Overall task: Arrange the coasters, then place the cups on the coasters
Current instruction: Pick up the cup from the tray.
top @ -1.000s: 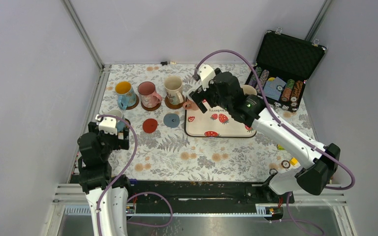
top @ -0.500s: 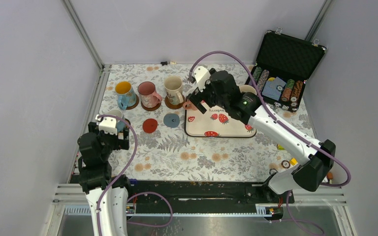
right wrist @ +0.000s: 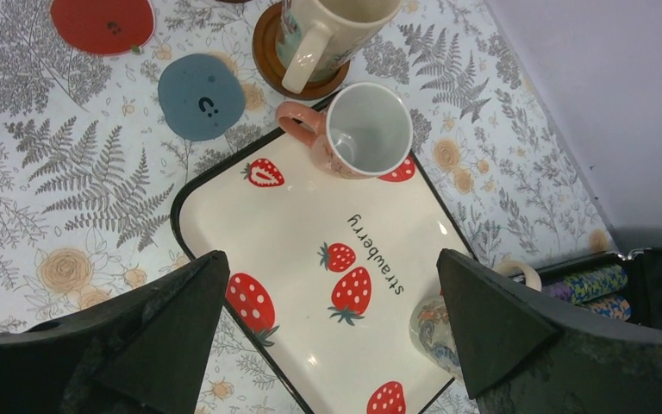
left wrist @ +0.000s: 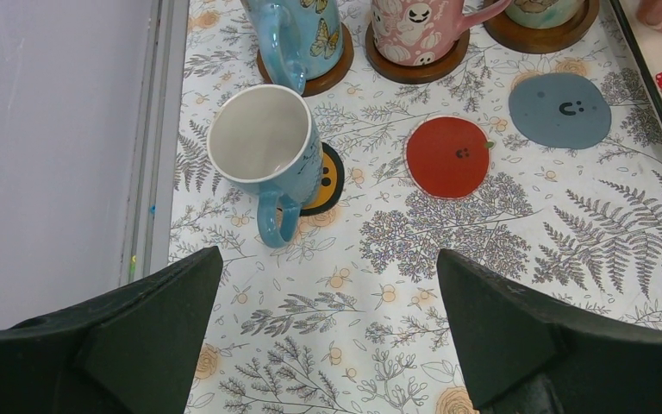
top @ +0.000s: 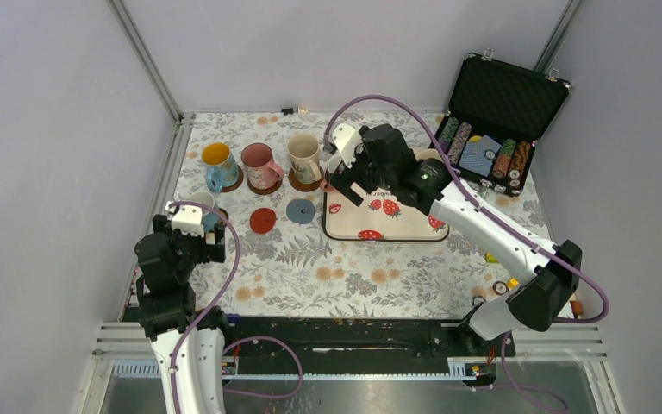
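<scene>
Coasters are laid out on the left half of the surface [top: 327,276]. Three dark brown coasters [left wrist: 332,73] form the far row and carry the blue mug [left wrist: 297,34], the pink mug [left wrist: 414,30] and a cream mug [right wrist: 332,30]. The red coaster [left wrist: 448,157] and the grey-blue coaster [left wrist: 560,109] lie bare, side by side but apart. The black coaster with orange centre [left wrist: 326,181] sits under the white-and-blue mug [left wrist: 263,147], apparently off-centre.

The white mug with pink handle [right wrist: 366,129] stands upright on a corner of the strawberry tray [right wrist: 293,216]. A second cream mug [top: 435,157] is at the tray's far right, mostly hidden.

The left end effector [left wrist: 327,267] is fully spread and empty, near the white-and-blue mug. The right end effector [right wrist: 332,263] is fully spread and empty, above the tray.
</scene>
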Available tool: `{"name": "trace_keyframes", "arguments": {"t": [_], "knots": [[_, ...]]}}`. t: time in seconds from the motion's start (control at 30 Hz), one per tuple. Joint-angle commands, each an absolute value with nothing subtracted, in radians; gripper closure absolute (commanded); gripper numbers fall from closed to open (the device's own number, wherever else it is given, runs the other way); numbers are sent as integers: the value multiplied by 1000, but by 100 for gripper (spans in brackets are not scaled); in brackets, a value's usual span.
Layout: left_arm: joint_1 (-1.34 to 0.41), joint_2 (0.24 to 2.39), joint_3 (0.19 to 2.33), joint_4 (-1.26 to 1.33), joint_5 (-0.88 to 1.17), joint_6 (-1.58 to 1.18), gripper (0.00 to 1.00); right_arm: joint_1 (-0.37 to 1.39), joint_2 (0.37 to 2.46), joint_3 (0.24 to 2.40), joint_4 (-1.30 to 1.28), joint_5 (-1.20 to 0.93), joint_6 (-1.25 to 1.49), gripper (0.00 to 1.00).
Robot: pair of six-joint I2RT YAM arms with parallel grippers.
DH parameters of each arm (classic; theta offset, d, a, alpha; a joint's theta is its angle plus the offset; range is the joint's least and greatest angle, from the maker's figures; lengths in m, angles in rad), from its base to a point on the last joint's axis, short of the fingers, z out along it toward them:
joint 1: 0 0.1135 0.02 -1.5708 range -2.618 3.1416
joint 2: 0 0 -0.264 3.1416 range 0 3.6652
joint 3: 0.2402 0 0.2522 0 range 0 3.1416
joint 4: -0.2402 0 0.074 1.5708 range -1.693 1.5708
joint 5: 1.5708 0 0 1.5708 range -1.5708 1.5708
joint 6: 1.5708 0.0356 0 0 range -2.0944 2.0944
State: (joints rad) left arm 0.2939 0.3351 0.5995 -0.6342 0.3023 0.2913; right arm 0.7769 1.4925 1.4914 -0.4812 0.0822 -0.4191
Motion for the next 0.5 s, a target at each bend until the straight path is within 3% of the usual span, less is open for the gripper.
{"name": "trace_keyframes", "arguments": {"t": [0.0, 0.47], "knots": [[303, 336, 599, -582, 328, 299, 1, 772, 1458, 1475, -481, 55, -417, 0], [308, 347, 601, -582, 325, 299, 1, 772, 1434, 1503, -498, -104, -251, 1]]}}
